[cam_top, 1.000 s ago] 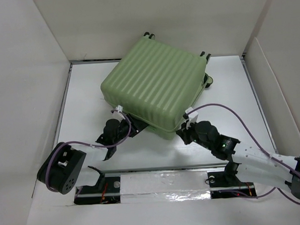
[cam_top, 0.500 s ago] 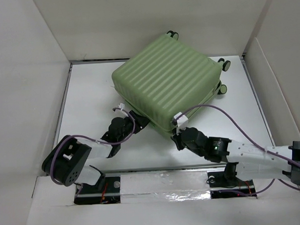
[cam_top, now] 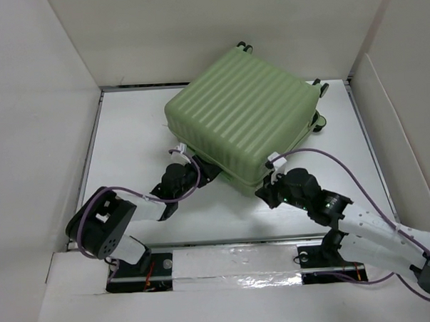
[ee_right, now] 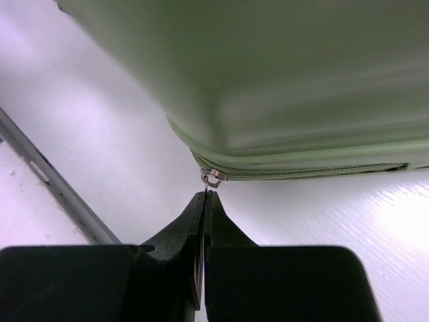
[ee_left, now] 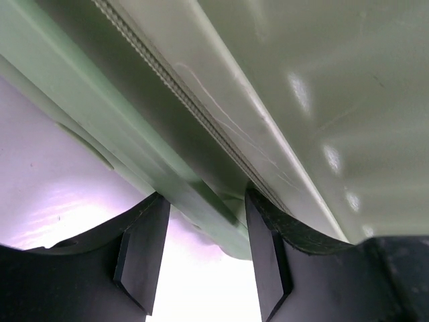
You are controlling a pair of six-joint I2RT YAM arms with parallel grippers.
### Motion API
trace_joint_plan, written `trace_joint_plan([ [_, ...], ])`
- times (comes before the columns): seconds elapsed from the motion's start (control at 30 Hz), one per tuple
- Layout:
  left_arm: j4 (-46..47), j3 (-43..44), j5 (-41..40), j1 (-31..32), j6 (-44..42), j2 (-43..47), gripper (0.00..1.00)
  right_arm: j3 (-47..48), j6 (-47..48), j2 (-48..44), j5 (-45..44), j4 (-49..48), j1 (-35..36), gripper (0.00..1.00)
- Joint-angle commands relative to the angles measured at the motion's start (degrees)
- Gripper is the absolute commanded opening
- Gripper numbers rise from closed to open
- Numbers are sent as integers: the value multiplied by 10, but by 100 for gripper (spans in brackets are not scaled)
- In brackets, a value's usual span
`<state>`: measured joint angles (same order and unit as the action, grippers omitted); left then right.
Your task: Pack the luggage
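The luggage (cam_top: pixel 241 113) is a light green ribbed hard-shell suitcase, lying closed at the back middle of the white table. Its small wheels (cam_top: pixel 320 89) point to the back right. My left gripper (cam_top: pixel 205 172) is at its near left edge. In the left wrist view its jaws (ee_left: pixel 203 221) straddle the lower shell's rim (ee_left: pixel 201 208) below the zipper line, still partly open. My right gripper (cam_top: pixel 266 189) is at the near corner. In the right wrist view it (ee_right: pixel 206 196) is shut on the metal zipper pull (ee_right: pixel 214 178) at the seam of the luggage (ee_right: pixel 301 67).
White walls (cam_top: pixel 41 104) enclose the table on the left, back and right. A taped metal rail (cam_top: pixel 233 260) runs along the front edge between the arm bases. Purple cables (cam_top: pixel 344 166) loop over both arms. Bare table (cam_top: pixel 128 129) lies left of the luggage.
The luggage has turned and slid to the right and back, its wheels now at the back right. Both grippers followed its near edge; the right one stayed at the near corner.
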<state>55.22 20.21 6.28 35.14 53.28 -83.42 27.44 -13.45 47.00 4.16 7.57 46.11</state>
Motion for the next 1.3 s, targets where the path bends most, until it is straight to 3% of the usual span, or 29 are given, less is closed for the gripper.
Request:
trace_joint_plan([
  [0.0, 63, 43, -5, -4, -6, -15, 45, 8, -19, 10, 29, -22, 94, 0],
  [0.17, 99, 51, -7, 1, 9, -44, 37, 28, -65, 19, -7, -12, 182, 0],
  [0.23, 110, 52, -13, 8, 16, -53, 29, 38, -75, 34, -42, -21, 210, 0],
  [0.37, 113, 61, -35, 53, 18, -62, 25, 66, -97, 99, -102, -124, 223, 0],
  [0.5, 120, 59, -38, 72, 21, -74, 13, 86, -114, 193, -205, -230, 228, 0],
  [0.63, 120, 44, -31, 72, 18, -71, 0, 93, -114, 226, -256, -302, 228, 0],
  [0.77, 120, 39, -26, 78, 10, -72, 0, 146, -76, 266, -281, -302, 228, 0],
  [0.93, 96, 47, -33, 100, -17, -72, 3, 208, -40, 394, -262, -351, 202, 0],
  [1.0, 81, 45, -40, 100, -36, -56, 4, 249, -39, 418, -263, -324, 202, 0],
  [1.07, 67, 37, -38, 93, -61, -37, 12, 249, -27, 414, -235, -343, 208, 0],
  [1.1, 47, 38, -37, 87, -70, -27, 28, 244, -25, 405, -233, -345, 208, 0],
  [1.17, 21, 21, -43, 69, -82, -2, 51, 231, -22, 369, -232, -324, 213, 0],
  [1.2, 13, 11, -47, 63, -90, 32, 68, 203, -24, 353, -233, -319, 213, 0],
  [1.27, -48, -3, -58, 40, -100, 99, 77, 163, -29, 299, -218, -328, 213, 0],
])
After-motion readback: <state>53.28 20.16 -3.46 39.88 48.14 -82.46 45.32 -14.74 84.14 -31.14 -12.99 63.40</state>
